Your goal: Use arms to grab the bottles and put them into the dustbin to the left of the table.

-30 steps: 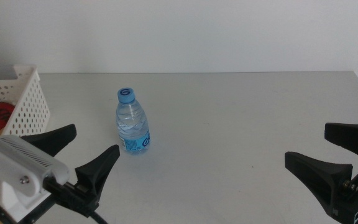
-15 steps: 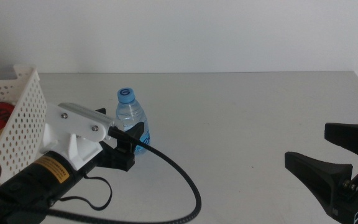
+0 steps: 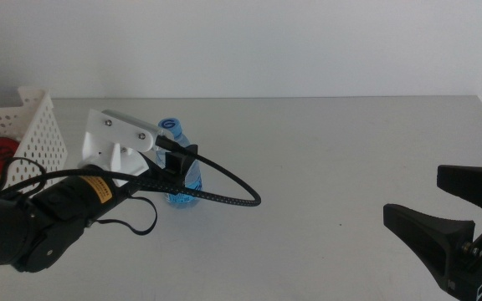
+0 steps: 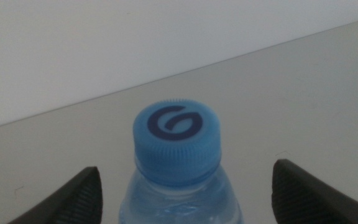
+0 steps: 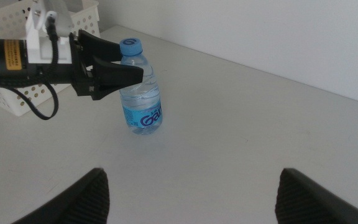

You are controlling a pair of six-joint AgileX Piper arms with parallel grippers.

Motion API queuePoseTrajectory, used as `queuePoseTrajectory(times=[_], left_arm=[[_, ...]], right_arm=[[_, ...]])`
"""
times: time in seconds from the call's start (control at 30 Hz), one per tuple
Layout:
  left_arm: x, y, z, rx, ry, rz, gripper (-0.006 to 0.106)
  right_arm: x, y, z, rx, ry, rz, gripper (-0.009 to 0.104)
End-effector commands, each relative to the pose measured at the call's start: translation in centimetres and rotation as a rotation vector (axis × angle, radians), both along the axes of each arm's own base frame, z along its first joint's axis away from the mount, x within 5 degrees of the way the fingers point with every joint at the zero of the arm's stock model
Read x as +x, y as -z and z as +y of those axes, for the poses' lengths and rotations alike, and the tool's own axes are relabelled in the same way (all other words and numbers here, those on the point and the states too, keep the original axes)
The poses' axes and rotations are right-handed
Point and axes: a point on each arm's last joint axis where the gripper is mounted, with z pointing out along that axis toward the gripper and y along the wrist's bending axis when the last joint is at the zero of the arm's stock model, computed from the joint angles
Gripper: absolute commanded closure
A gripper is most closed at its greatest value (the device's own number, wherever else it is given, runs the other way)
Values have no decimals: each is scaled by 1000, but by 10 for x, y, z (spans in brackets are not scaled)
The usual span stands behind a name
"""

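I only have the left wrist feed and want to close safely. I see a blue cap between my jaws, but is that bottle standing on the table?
Observer: Yes. The water bottle stands upright on the table, and the left gripper straddles its upper part with the jaws open.
Operator: Where is the dustbin from there?
Observer: In the middle view the white dustbin sits at the table's left edge, left of the bottle.
Operator: Is the other arm in the way?
Observer: No. The right gripper hangs open at the near right, well apart from the bottle.
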Motion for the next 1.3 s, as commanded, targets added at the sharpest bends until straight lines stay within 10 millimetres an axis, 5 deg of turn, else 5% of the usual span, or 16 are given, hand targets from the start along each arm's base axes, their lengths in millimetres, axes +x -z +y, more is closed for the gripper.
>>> queuePoseTrajectory(times=[0.0, 0.5, 0.73, 0.97, 1.27], left_arm=[[13, -17, -4, -74, 5, -99, 7], [35, 39, -10, -173, -2, -111, 10], [34, 38, -11, -167, 22, -119, 52], [27, -7, -6, -91, -9, -97, 85], [33, -123, 17, 75, -211, 35, 87]], right_arm=[[1, -18, 1, 54, -3, -97, 24], [1, -18, 1, 54, -3, -97, 24], [1, -18, 1, 54, -3, -97, 24], [1, -18, 1, 54, -3, -97, 24], [1, -18, 1, 54, -3, -97, 24]])
